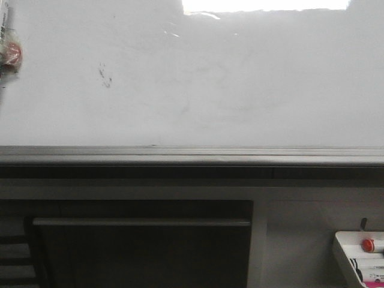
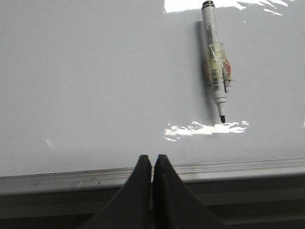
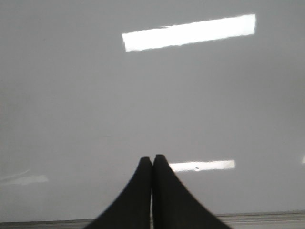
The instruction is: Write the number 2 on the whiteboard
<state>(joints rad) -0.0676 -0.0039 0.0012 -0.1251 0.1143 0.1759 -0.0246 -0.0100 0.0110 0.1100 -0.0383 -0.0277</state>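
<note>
The whiteboard [image 1: 198, 90] fills the upper front view, glossy white with faint grey smears, a glare patch at the top and a grey rail [image 1: 192, 155] below. No number 2 shows on it; only small dark smudges [image 1: 105, 76]. An uncapped marker [image 2: 215, 59] with a taped label hangs on the board, tip down; in the front view it shows at the far left edge [image 1: 8, 48]. My left gripper [image 2: 152, 160] is shut and empty, near the rail, below and left of the marker. My right gripper [image 3: 152, 160] is shut and empty, facing bare board. Neither gripper shows in the front view.
A small white tray [image 1: 360, 258] with a red-capped item [image 1: 368, 245] stands at the lower right, below the board. A dark cabinet front with a pale bar [image 1: 141, 222] sits under the rail.
</note>
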